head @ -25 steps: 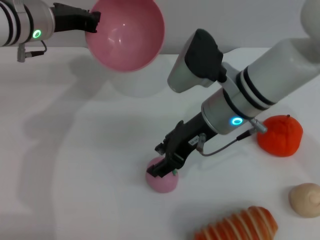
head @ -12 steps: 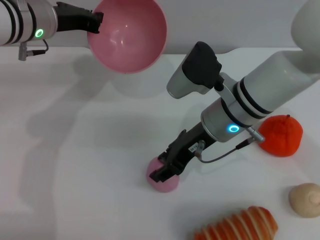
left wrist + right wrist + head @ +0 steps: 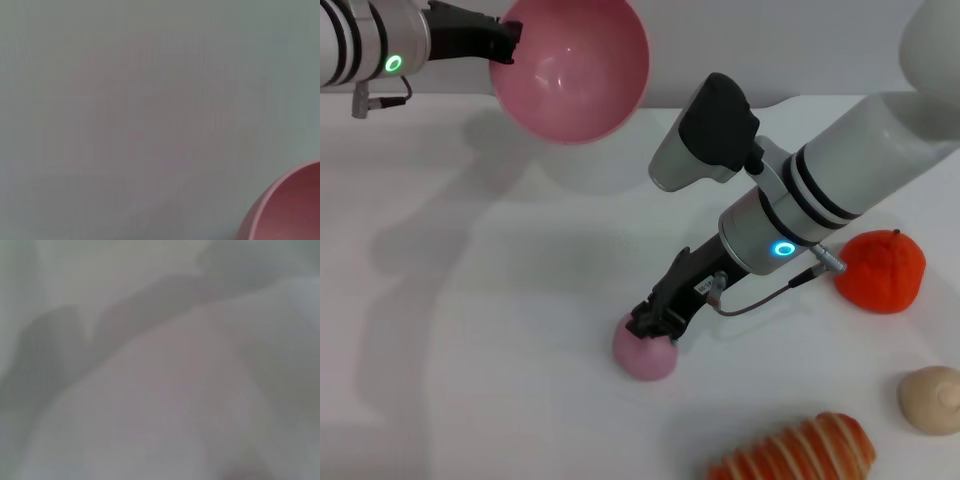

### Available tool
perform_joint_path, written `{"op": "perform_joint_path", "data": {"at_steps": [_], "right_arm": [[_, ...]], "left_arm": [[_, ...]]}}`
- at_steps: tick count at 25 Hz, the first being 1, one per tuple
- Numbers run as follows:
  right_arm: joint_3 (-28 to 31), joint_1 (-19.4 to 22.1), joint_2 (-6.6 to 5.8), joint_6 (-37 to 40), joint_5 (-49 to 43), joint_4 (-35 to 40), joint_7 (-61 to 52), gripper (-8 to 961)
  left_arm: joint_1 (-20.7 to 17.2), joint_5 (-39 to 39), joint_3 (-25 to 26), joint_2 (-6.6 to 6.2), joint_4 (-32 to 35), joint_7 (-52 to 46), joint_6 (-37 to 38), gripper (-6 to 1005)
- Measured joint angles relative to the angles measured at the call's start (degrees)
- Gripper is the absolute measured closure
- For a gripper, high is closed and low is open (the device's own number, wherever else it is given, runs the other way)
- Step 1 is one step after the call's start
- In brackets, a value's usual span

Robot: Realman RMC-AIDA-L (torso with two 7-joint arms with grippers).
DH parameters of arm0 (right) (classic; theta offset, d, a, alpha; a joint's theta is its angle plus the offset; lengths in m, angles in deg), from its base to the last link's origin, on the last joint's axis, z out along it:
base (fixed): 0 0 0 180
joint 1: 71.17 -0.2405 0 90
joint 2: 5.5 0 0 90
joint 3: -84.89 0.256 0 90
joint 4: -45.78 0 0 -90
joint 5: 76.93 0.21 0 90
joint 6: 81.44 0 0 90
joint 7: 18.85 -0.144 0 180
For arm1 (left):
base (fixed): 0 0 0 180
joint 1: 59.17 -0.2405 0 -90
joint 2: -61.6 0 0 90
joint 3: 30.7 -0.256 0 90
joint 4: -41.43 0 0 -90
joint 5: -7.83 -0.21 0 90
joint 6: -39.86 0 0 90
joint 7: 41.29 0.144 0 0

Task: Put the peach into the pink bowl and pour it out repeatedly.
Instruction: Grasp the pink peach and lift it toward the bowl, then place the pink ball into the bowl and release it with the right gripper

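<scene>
The pink bowl [image 3: 572, 68] hangs in the air at the back left, tipped with its empty inside facing me. My left gripper [image 3: 503, 42] is shut on its rim. A slice of that rim shows in the left wrist view as the pink bowl [image 3: 290, 210]. The peach [image 3: 642, 354], small and pale pink, lies on the white table at front centre. My right gripper [image 3: 655, 322] reaches down from the right and is closing on the peach's top. The right wrist view is only a pale blur.
An orange-red round fruit [image 3: 881, 270] sits at the right. A beige lumpy ball [image 3: 930, 398] lies near the right edge. An orange-and-white striped piece [image 3: 800, 450] is at the front. A faint rounded shadow lies below the bowl.
The right gripper's fingers stood apart around the peach, then dropped slightly and began to close on its top. The bowl in the left gripper has barely shifted.
</scene>
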Motion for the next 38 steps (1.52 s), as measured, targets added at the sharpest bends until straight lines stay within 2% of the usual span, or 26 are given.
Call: {"op": "perform_joint_path", "data": {"at_steps": [7, 12, 14, 15, 16, 19, 20, 21, 24, 25, 26, 30, 34, 38], "right_arm": [[-0.2, -0.2, -0.02, 0.1, 0.0, -0.5, -0.2, 867], [0.4, 0.3, -0.08, 0.0, 0.0, 0.3, -0.3, 945], [1.1, 1.1, -0.23, 0.0, 0.0, 2.4, -0.3, 945], [2.6, 2.7, -0.43, 0.6, 0.0, 6.7, -0.3, 945], [2.6, 2.7, -0.43, 0.6, 0.0, 6.7, -0.3, 945], [5.8, 5.8, -0.66, 2.7, -0.8, 15.2, -0.4, 946], [8.3, 7.4, -0.66, 4.5, -2.1, 20.3, -0.4, 946], [8.3, 7.4, -0.66, 4.5, -2.1, 20.3, -0.4, 946], [11.0, 9.2, -0.59, 6.6, -3.1, 27.4, -0.4, 946], [12.8, 10.2, -0.62, 7.6, -3.1, 32.7, -0.4, 946], [12.8, 10.2, -0.62, 7.6, -3.1, 32.7, -0.4, 946], [16.9, 12.0, -0.58, 8.6, -2.9, 43.5, -0.4, 945], [18.1, 12.5, -0.44, 8.1, -2.7, 46.0, -0.2, 914], [17.6, 12.0, -0.44, 6.4, -2.9, 43.9, 0.1, 882]], "left_arm": [[-0.2, 0.0, 0.0, -0.16, 0.1, 0.0, 0.0, 959], [-0.4, 0.0, 0.0, -0.25, 0.1, 0.0, 0.0, 960], [-0.4, 0.0, 0.0, -0.25, 0.1, 0.0, 0.0, 961], [-0.4, 0.0, -0.1, -0.25, 0.1, 0.1, 0.0, 961], [-0.4, 0.0, -0.1, -0.25, 0.1, 0.1, 0.0, 961], [-0.5, 0.0, -0.1, -0.26, 0.1, 0.1, 0.9, 961], [-0.5, 0.0, -0.1, -0.26, 0.1, 0.1, 0.9, 961], [-0.5, 0.0, -0.1, -0.26, 0.1, 0.1, 0.9, 961], [-0.5, 0.0, -0.1, -0.26, 0.1, 0.1, 1.9, 961], [-0.5, 0.0, -0.1, -0.26, 0.1, 0.1, 1.9, 961], [-0.3, -3.8, -0.2, 0.29, 1.5, -0.5, 5.6, 960], [0.2, -5.8, -0.1, 0.46, 1.8, -1.3, 8.3, 960], [0.7, -8.4, -0.6, 0.58, 3.1, -3.8, 12.7, 960], [0.7, -9.0, -2.2, 0.6, 3.9, -5.1, 14.8, 960]]}}
